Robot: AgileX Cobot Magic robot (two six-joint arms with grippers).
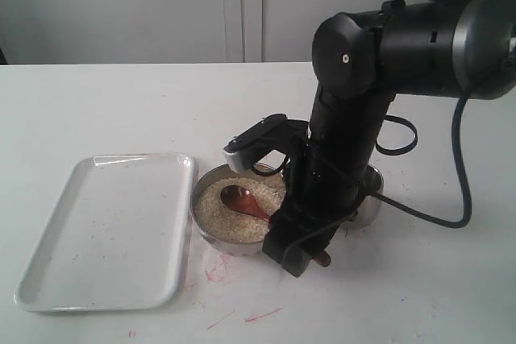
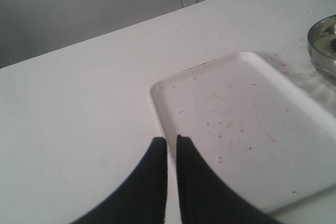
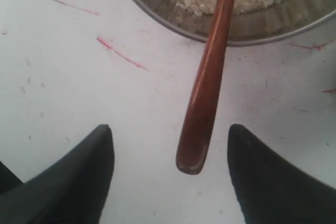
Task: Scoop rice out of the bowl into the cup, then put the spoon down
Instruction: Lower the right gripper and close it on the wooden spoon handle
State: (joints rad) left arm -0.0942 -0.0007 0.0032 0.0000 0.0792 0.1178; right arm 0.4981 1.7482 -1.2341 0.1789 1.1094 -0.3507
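- While my right arm [image 1: 355, 134] bends down over the middle of the exterior frame, the white table [image 1: 121, 102] under it carries everything, with red marks [image 1: 262, 314] near the frame's lower edge.
- At lower left lies a white rectangular tray [image 1: 113, 231], specked with a few grains, just beside the bowl.
- The bowl [image 1: 211, 239] sits at lower centre and holds the rice [image 1: 216, 213].
- The cup [image 1: 371, 201] stands right of the bowl, mostly hidden behind my arm.
- The spoon [image 1: 242, 201] rests with its oval end on the rice, its handle leaning out over the rim.
- My right gripper [image 3: 170, 129] is released: its fingers stand wide on either side of the handle's end, neither touching it.
- My left gripper [image 2: 170, 140] is clenched on nothing, by the tray's corner.
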